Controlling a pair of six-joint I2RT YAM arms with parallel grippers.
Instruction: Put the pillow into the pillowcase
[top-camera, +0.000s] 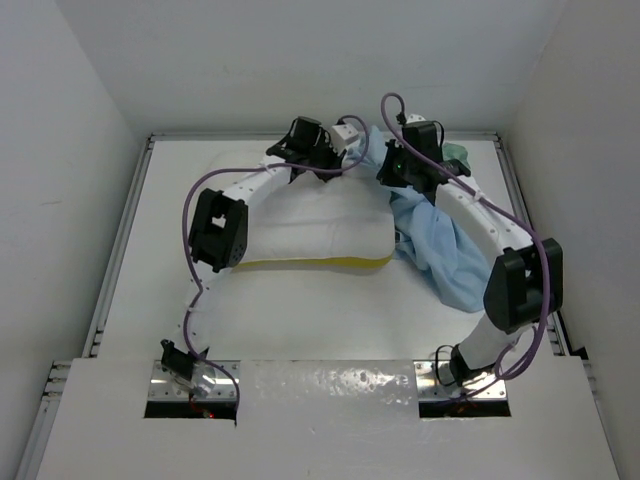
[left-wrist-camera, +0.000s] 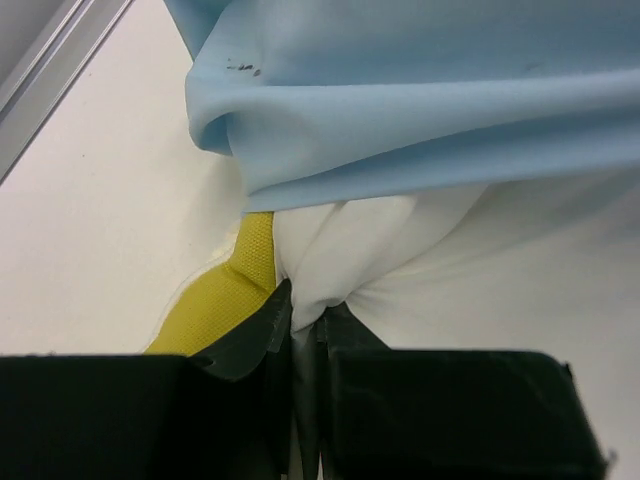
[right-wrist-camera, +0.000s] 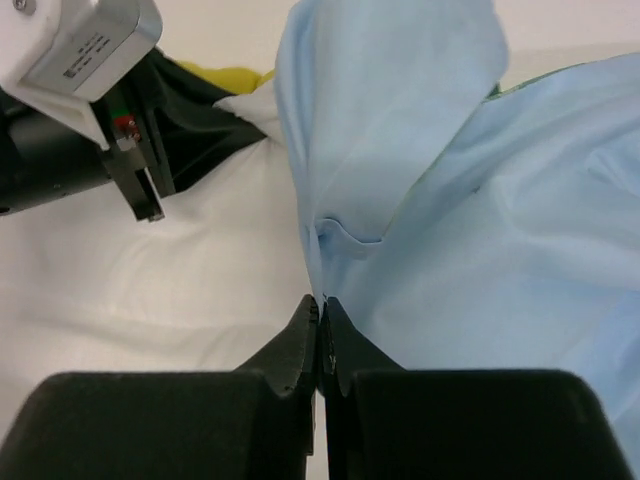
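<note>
White plump pillow (top-camera: 315, 225) is lying with its corner pinched in the left claw (left-wrist-camera: 305, 316); beside the pillow, the right claw (right-wrist-camera: 320, 306) is clamping the thin, crumpled blue pillowcase (top-camera: 447, 257).

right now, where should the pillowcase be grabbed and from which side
Pinch the pillowcase on its raised light-blue edge fold beside the far right corner of the pillow, coming down from the right. The cloth is thin and crumpled, so that standing fold fits between jaws, and the pillow blocks the left.

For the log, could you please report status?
Left gripper shut on pillow. Right gripper shut on pillowcase. Pillow not yet inside; nothing blocking.
</note>
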